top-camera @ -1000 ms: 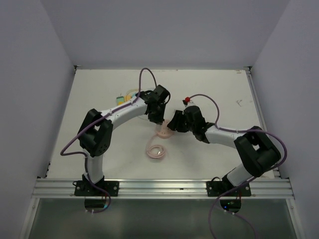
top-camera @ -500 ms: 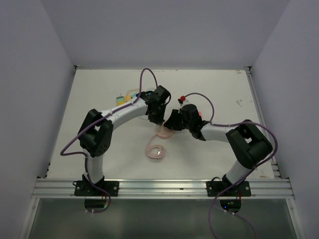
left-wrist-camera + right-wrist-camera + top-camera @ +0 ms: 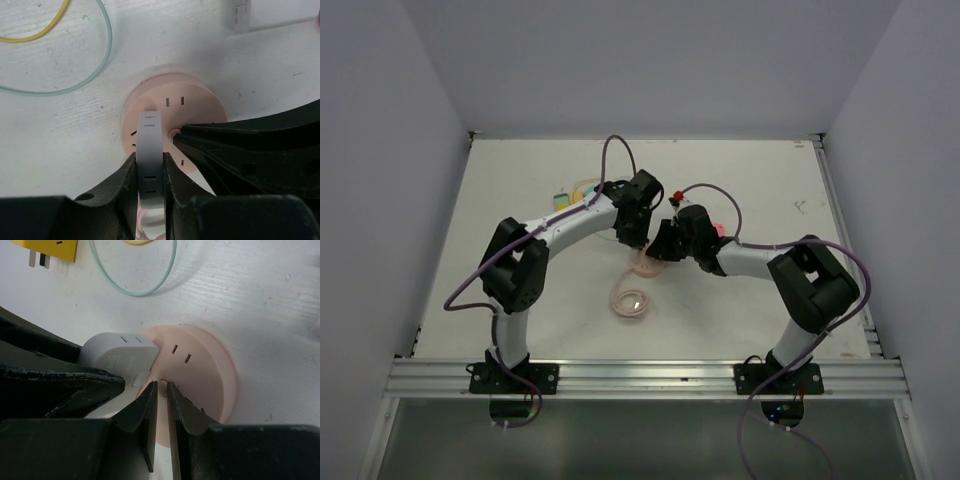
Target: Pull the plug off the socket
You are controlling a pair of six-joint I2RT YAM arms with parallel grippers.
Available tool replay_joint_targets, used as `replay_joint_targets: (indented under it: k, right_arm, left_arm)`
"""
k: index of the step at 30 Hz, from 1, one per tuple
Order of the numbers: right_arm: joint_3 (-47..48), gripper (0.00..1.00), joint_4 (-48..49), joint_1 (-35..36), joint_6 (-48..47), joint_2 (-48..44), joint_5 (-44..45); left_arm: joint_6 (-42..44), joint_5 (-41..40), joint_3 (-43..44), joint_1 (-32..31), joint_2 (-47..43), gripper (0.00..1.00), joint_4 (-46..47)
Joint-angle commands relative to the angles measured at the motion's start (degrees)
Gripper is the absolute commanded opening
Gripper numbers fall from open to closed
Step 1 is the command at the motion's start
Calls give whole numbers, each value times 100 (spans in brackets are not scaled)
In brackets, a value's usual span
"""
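A round pink socket (image 3: pixel 192 97) lies flat on the white table, seen in the top view at the socket (image 3: pixel 645 266). A pale grey plug (image 3: pixel 150 145) stands in it. My left gripper (image 3: pixel 150 162) is shut on the plug, one finger on each flat side. In the right wrist view the plug (image 3: pixel 120 357) sits at the socket's (image 3: pixel 205 370) left half, with the left fingers (image 3: pixel 55 382) around it. My right gripper (image 3: pixel 162 386) is shut with nothing between its jaws, its tips on the socket's top face right beside the plug.
A pink cable coil (image 3: pixel 631 301) lies just in front of the socket. A teal cable loop (image 3: pixel 135 275) and a yellow plug (image 3: pixel 52 250) lie behind it, with a yellow cable (image 3: pixel 35 30) nearby. The two grippers (image 3: pixel 648 246) are nearly touching.
My right gripper has moved left onto the socket and closed its jaws. The left gripper has kept its hold on the plug without moving.
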Motion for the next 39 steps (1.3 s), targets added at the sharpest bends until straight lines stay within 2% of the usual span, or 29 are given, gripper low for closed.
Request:
replay_joint_targets:
  k: [1,7,11,16,29,33,39]
  right_arm:
    - [156,18,-1274,88,-144,404,378]
    - [394,17,-2277,96,-83,598,1029]
    - [544,17,-2707,96,-12,809,1144]
    - [649,17,-2884,96,49,1046,1346]
    - [1036,18,-3350,360,84,1521,1724]
    - [949,18,-3192,351,85,1346,1610]
    - [475,24,-2349,351,6,520,1206]
  left_arm:
    - [132,17,441,-36,-45,15,28]
    - [-17,254,556,17,-115,8,160]
    - [-52,307,661,122,-221,4,239]
    - [-87,281,907,201,-309,0,151]
    - [-202,509,960,351,-520,0,221]
    - [-158,492,697,561,-678,0,213]
    - [-70,456,-698,1071,-1249,2,642]
